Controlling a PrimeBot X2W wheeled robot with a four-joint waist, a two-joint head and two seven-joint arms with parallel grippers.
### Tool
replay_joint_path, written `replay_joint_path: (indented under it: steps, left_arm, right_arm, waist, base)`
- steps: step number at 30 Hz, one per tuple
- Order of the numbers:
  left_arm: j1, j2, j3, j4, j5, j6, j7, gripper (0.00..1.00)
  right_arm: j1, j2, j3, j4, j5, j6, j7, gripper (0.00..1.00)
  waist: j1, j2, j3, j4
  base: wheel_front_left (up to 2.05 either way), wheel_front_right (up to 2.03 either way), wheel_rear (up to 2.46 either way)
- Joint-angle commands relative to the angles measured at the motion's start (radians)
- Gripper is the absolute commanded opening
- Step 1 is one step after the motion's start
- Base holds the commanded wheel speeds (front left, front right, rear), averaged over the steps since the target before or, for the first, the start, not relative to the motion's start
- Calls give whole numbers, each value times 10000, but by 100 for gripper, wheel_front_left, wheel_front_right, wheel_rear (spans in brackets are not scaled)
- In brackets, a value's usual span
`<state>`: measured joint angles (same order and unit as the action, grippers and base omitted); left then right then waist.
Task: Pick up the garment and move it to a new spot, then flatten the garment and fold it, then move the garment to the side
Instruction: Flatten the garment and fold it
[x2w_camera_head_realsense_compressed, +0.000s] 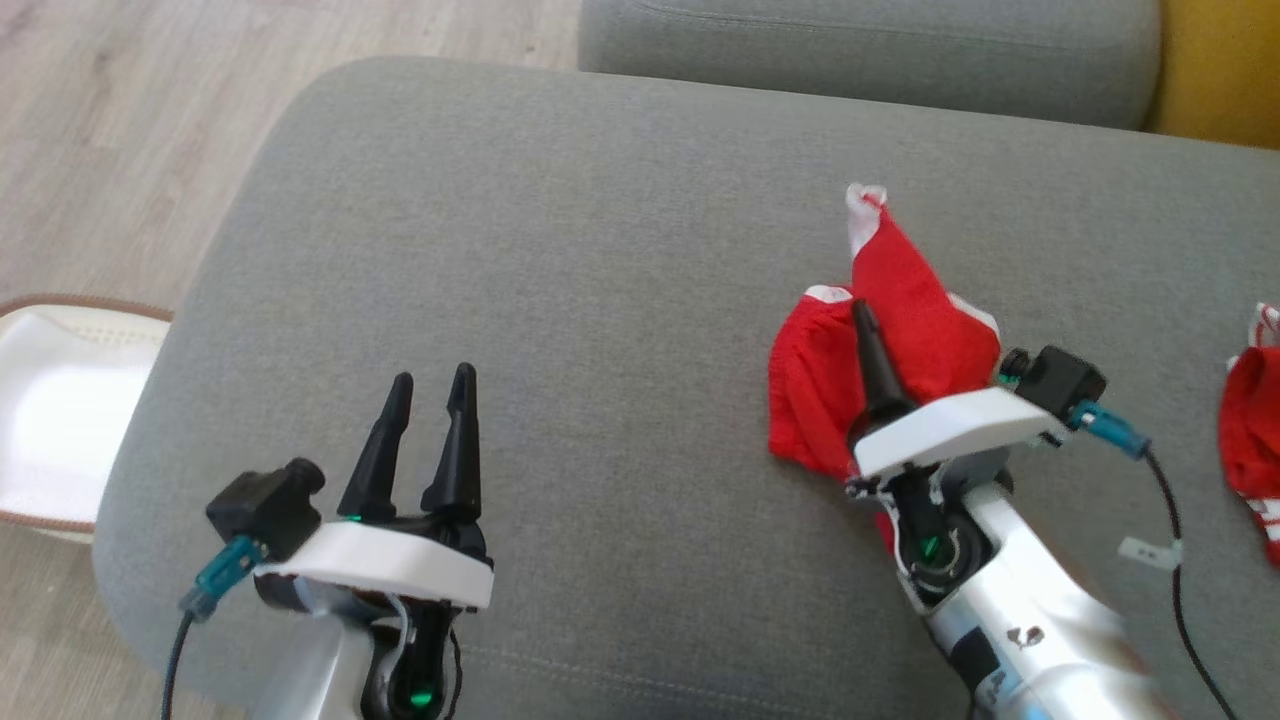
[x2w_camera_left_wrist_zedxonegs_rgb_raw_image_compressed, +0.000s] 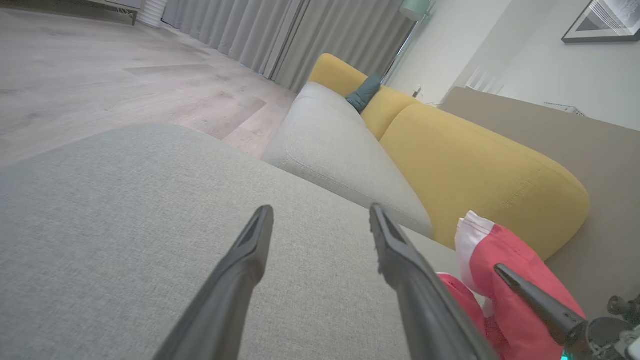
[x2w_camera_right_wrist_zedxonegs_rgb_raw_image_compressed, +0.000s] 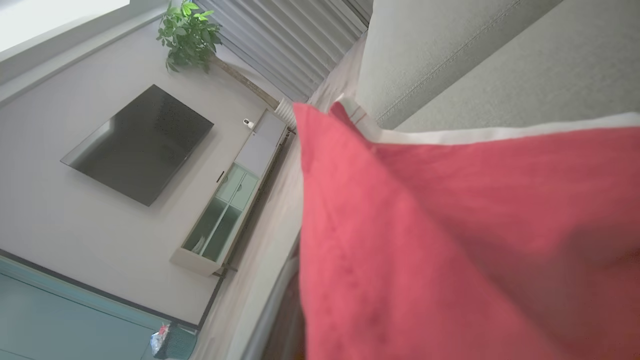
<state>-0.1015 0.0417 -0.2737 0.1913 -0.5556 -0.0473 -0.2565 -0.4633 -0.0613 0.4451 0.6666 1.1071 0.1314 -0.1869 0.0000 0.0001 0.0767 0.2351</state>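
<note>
The garment (x2w_camera_head_realsense_compressed: 925, 310) is red cloth with white trim, bunched on the right half of the grey cushion (x2w_camera_head_realsense_compressed: 550, 250), one white-edged corner raised above the rest. My right gripper (x2w_camera_head_realsense_compressed: 872, 318) is shut on the garment; one dark finger lies on the cloth and the other is hidden under it. In the right wrist view the red garment (x2w_camera_right_wrist_zedxonegs_rgb_raw_image_compressed: 450, 240) hangs close in front of the camera and hides the fingers. My left gripper (x2w_camera_head_realsense_compressed: 433, 378) stands open over bare cushion at the lower left, well away from the cloth. The left wrist view has its open gripper (x2w_camera_left_wrist_zedxonegs_rgb_raw_image_compressed: 320, 212) and the garment (x2w_camera_left_wrist_zedxonegs_rgb_raw_image_compressed: 505, 255) to its right.
A second red and white cloth (x2w_camera_head_realsense_compressed: 1252, 420) lies at the cushion's right edge. A white bag with a brown rim (x2w_camera_head_realsense_compressed: 50, 410) sits on the wooden floor to the left. Another grey seat (x2w_camera_head_realsense_compressed: 870, 50) and a yellow backrest (x2w_camera_left_wrist_zedxonegs_rgb_raw_image_compressed: 475, 165) lie beyond.
</note>
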Motion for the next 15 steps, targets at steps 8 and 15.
replay_joint_path:
  steps: [8, 15]
  left_arm:
    - [-84, 85, 273, -339, 28, 75, -53, 100]
    - [-110, 85, 241, -358, 0, 110, -53, 100]
  right_arm:
    - [-879, 110, 1622, 449, 19, -7, -529, 100]
    - [-1096, 110, 2974, 1379, -7, -7, -133, 100]
  waist:
    - [0, -1, 86, 276]
    - [0, -1, 192, 212]
  base:
    - [0, 0, 0]
    - [0, 0, 0]
